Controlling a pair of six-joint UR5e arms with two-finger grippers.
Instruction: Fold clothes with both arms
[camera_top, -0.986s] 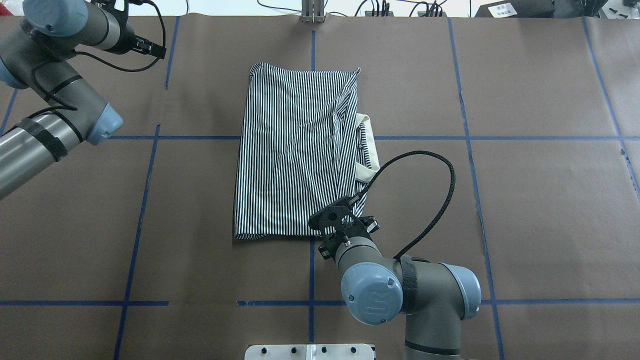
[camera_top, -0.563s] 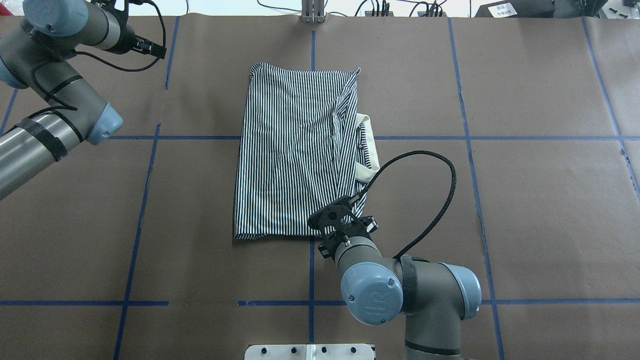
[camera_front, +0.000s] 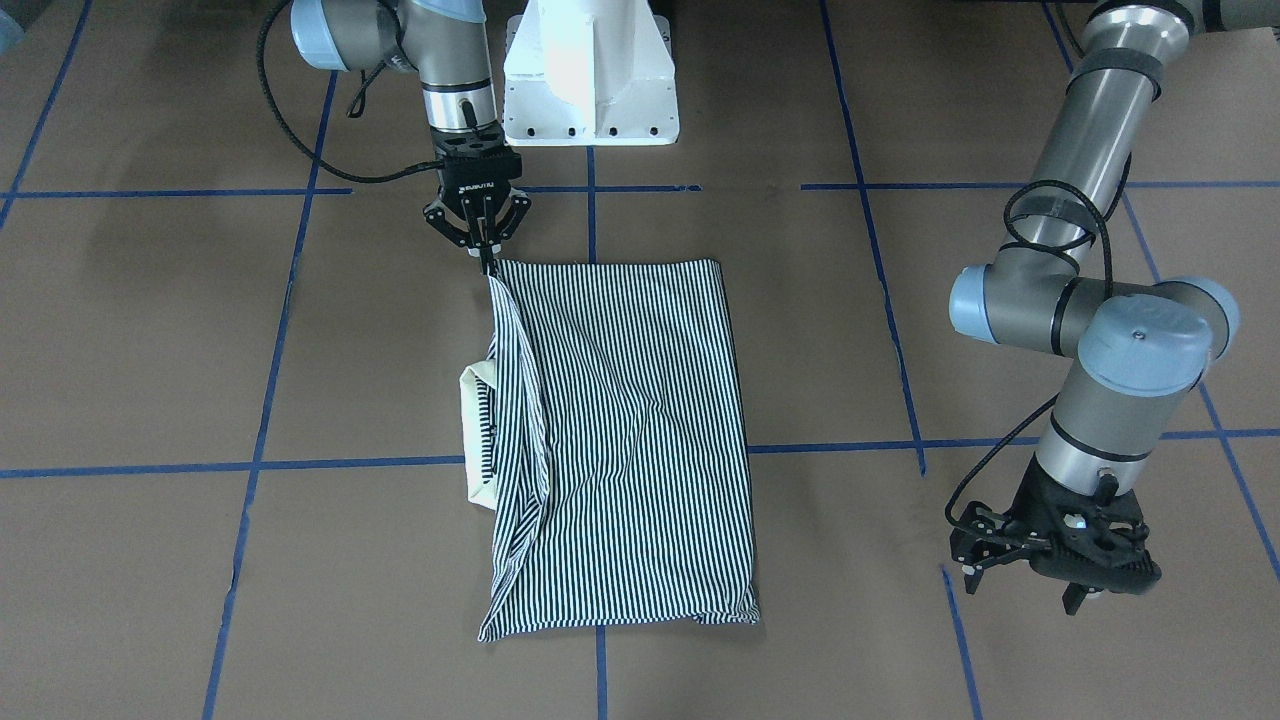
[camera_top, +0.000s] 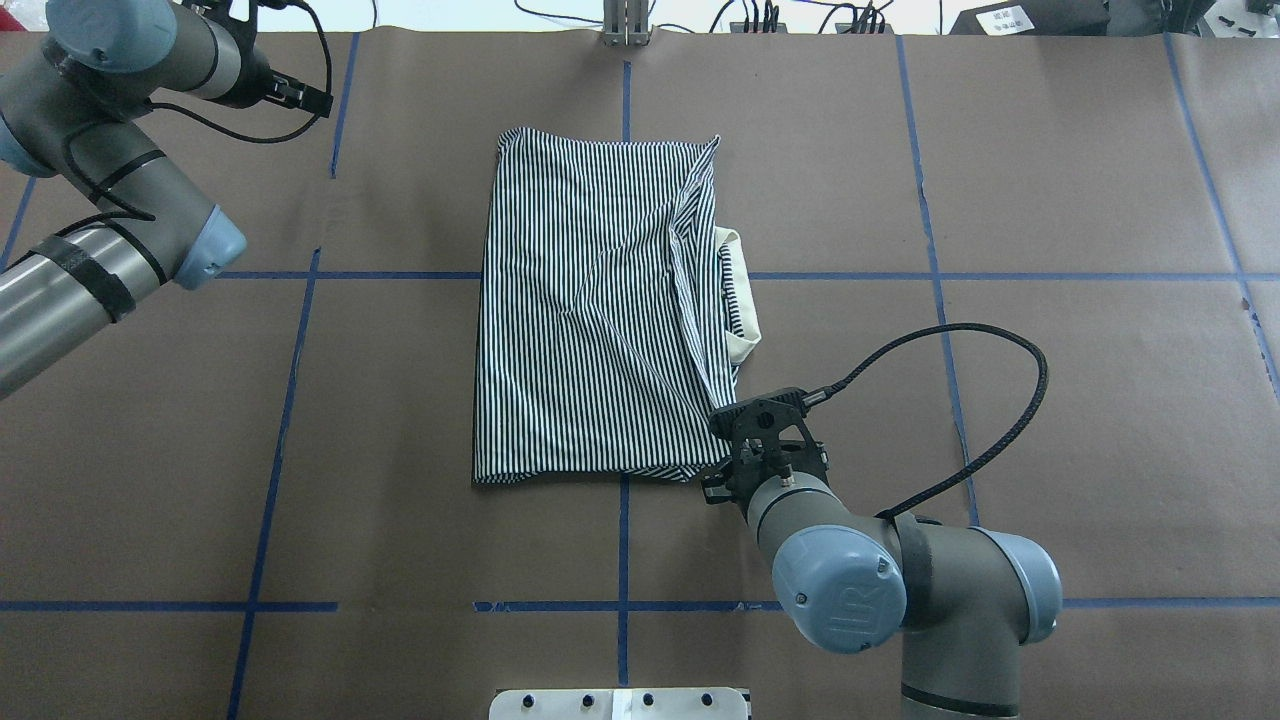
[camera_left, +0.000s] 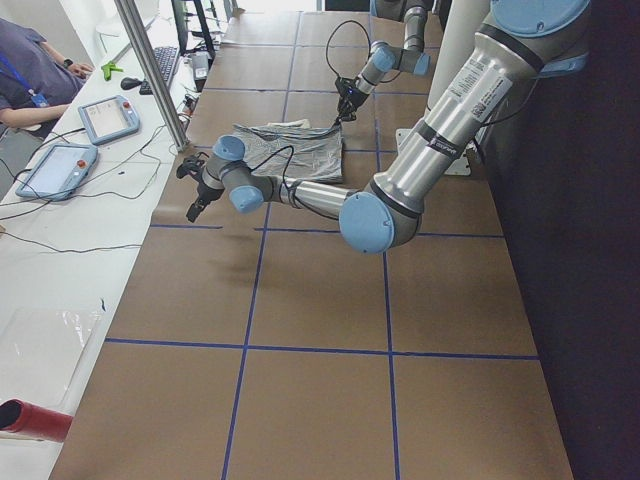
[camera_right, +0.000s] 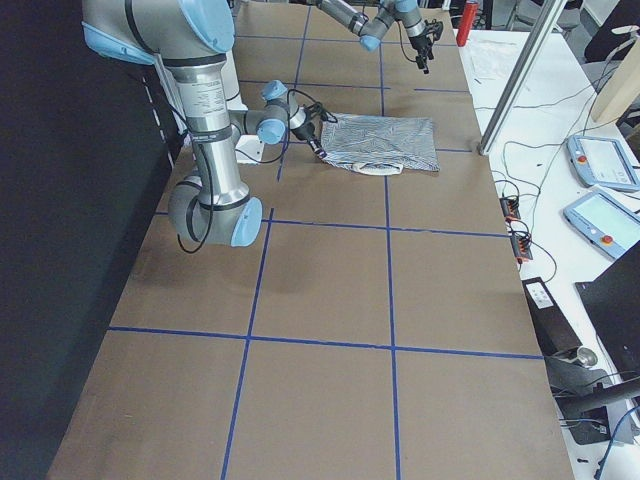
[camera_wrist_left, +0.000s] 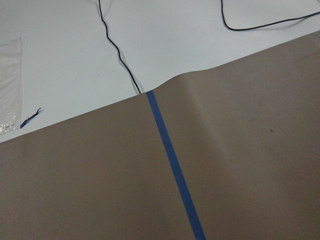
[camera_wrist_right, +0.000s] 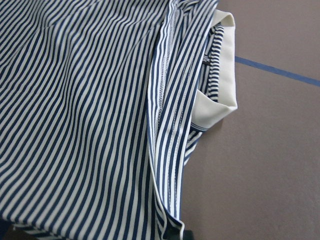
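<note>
The striped polo shirt (camera_front: 630, 430) lies folded into a long rectangle in the middle of the table. Its cream collar (camera_front: 475, 400) sticks out on the robot's right side. It also shows in the overhead view (camera_top: 590, 310) and fills the right wrist view (camera_wrist_right: 90, 110). My right gripper (camera_front: 488, 262) is shut on the shirt's corner nearest the robot base and holds the edge a little off the table. In the overhead view its black end shows at that corner. My left gripper (camera_front: 1020, 585) hangs open and empty over bare table, far off to the shirt's left side.
The white pedestal base (camera_front: 590, 70) stands just behind the right gripper. Blue tape lines (camera_top: 300, 275) cross the brown paper cover. The far table edge carries black cables (camera_wrist_left: 117, 50). Tablets (camera_left: 105, 118) lie on the white side bench.
My right gripper has moved to the right in the overhead view, drawing the shirt's near corner and right edge with it. The left arm has not moved.
</note>
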